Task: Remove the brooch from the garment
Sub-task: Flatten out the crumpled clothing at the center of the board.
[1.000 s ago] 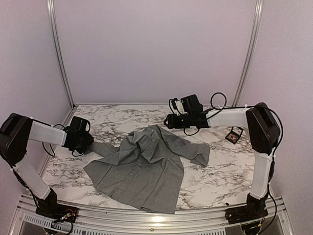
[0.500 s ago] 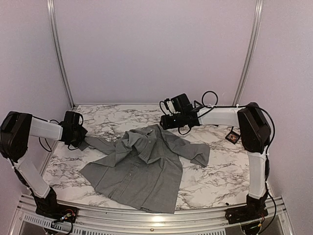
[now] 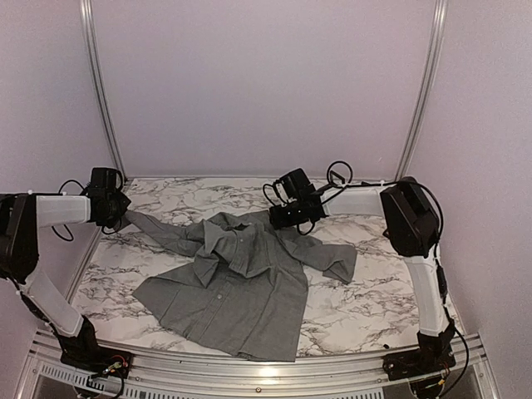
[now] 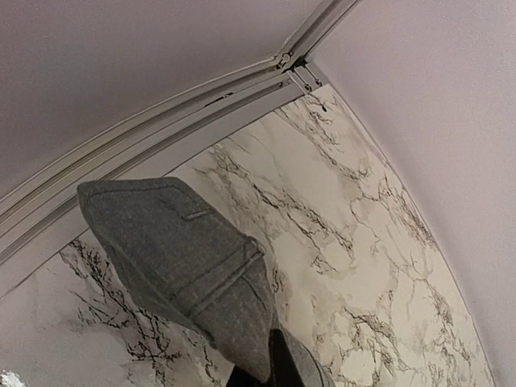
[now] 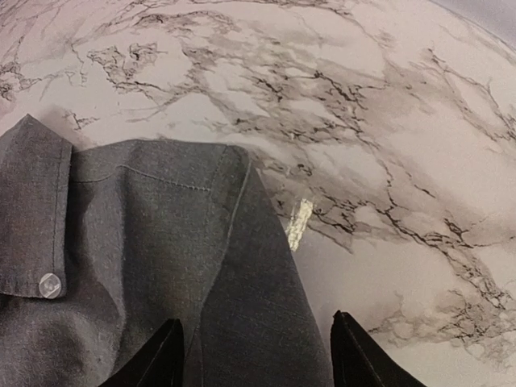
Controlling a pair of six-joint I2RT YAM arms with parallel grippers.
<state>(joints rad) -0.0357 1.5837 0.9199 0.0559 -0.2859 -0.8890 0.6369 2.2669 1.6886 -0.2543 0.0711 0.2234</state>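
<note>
Garment (image 3: 237, 278) spread on desk (image 3: 374, 283); left end effector (image 3: 122, 219) clamps sleeve cuff (image 4: 177, 258) far left; right end effector (image 5: 256, 359) wide, fingers straddling cloth's far edge.

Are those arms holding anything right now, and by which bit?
The left gripper holds the grey shirt by one sleeve, just behind the cuff, with the sleeve stretched out sideways. The right gripper is open above the shirt, holding nothing.

One garment (image 3: 241, 283) (a grey shirt, one clear button (image 5: 49, 284) showing), one marble desk (image 3: 374, 291), one pale scrap (image 5: 298, 223), and two arms: left gripper (image 3: 123, 219), right gripper (image 5: 256, 322).
</note>
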